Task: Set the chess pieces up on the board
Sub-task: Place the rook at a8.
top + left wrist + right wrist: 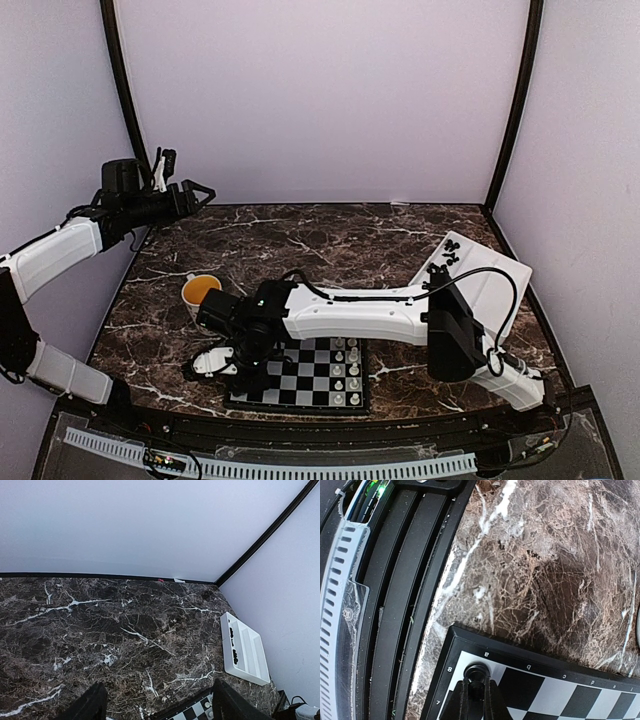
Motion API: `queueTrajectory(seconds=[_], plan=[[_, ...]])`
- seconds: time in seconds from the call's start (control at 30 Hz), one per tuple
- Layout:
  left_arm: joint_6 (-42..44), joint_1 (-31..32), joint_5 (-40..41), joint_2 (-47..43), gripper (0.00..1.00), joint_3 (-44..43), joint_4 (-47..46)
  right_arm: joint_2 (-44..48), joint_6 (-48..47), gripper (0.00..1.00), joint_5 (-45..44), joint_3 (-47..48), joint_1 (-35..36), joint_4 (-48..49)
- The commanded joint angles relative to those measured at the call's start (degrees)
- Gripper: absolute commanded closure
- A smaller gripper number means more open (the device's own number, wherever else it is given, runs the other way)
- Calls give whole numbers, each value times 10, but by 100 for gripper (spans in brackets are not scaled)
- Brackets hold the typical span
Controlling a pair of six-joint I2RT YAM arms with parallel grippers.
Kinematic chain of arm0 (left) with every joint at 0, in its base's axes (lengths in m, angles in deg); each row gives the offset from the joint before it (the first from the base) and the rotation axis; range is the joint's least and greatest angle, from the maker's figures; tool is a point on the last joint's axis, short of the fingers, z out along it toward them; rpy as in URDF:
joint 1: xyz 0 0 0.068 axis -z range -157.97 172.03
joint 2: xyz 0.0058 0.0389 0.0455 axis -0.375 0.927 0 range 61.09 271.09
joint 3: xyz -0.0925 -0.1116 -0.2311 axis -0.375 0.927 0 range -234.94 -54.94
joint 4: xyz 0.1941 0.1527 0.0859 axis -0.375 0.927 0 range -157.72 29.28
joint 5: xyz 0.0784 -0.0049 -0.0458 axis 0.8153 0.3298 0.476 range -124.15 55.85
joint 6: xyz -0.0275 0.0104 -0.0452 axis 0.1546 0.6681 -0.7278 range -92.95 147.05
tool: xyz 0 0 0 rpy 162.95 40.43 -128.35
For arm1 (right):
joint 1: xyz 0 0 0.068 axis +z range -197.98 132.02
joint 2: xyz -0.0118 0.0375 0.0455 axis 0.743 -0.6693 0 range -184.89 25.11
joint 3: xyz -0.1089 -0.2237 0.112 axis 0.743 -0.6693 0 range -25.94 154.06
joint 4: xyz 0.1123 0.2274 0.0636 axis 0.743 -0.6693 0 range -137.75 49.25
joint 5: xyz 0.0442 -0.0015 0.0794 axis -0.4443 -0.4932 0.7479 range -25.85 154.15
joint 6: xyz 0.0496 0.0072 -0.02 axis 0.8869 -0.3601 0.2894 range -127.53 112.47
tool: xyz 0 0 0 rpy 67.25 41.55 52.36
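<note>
The board (305,380) lies at the table's near edge, with tiny white figures (346,364) along its right side. My right gripper (477,684) is low over the board's near left corner and is shut on a black chess piece (477,669) that stands on the light corner square a8 (461,661); in the top view this gripper (245,368) hides the piece. More black chess pieces (447,256) lie in the white tray (490,282) at the right, and show in the left wrist view (233,645). My left gripper (185,180) is open and empty, raised high at the far left.
A mug (200,291) with an orange inside stands left of the board, close to the right arm's wrist. The right arm lies across the table from its base at the near right. The black and grey rail (380,605) runs close to the board's corner.
</note>
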Motion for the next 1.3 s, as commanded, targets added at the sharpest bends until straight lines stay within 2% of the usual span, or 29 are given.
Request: queueTrajectory(seconds=[0.0,0.6,0.67,0.8,1.17,1.27], plan=[[-3,-4,-8,-17,25,11,-8,9,3,100,-18,-8,8,-1],[-8,-5,-18,-11,25,13,-14,23,-6,100,-18,-25,9,-14],[-9,-5,-19,-10,26,14,-15,23,-6,97,-20,-25,9,-14],[-8,-6,-20,-10,25,14,-16,24,-4,83,-23,-26,9,-12],[-4,-6,-21,-11,26,15,-16,37,-20,68,-47,-33,9,-15],[7,-6,-23,-13,25,18,-20,79,-46,59,-53,-74,-9,-35]])
